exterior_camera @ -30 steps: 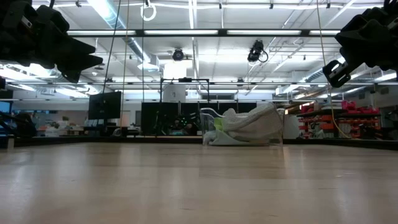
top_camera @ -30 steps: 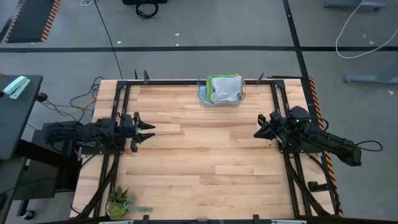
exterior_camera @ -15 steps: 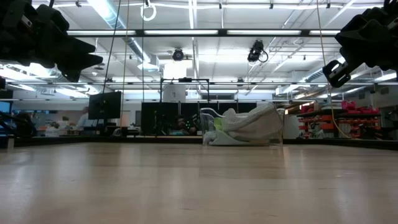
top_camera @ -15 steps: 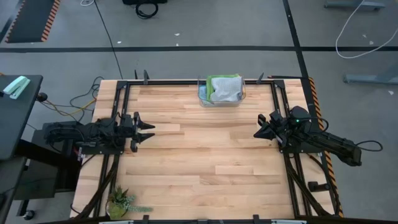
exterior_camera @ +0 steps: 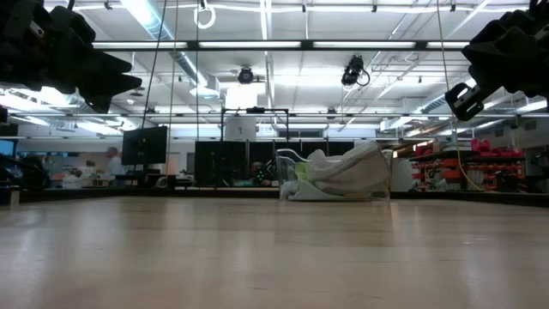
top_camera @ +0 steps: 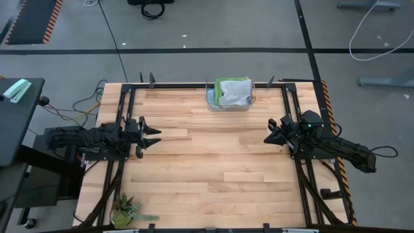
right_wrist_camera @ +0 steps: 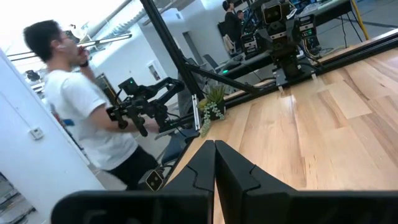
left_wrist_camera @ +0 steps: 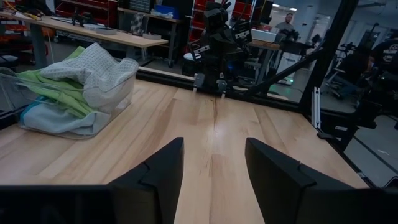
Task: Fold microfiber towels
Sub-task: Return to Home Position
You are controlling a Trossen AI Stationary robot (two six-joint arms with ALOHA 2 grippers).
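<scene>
At the left edge of the table, my left gripper hangs above the wood with its fingers spread and nothing between them, just where it was a second ago. Toward the middle of the far edge, the clear bin holds the towels. The grey towel lies rumpled on top, the green towel shows beneath it, and a light blue towel sits lower. I cannot see a yellow one. On the right, my right gripper hovers near the table's side, fingers pressed together on nothing, equally unmoved. Nothing has shifted, so I judge the folding not yet begun and both arms parked at home.
</scene>
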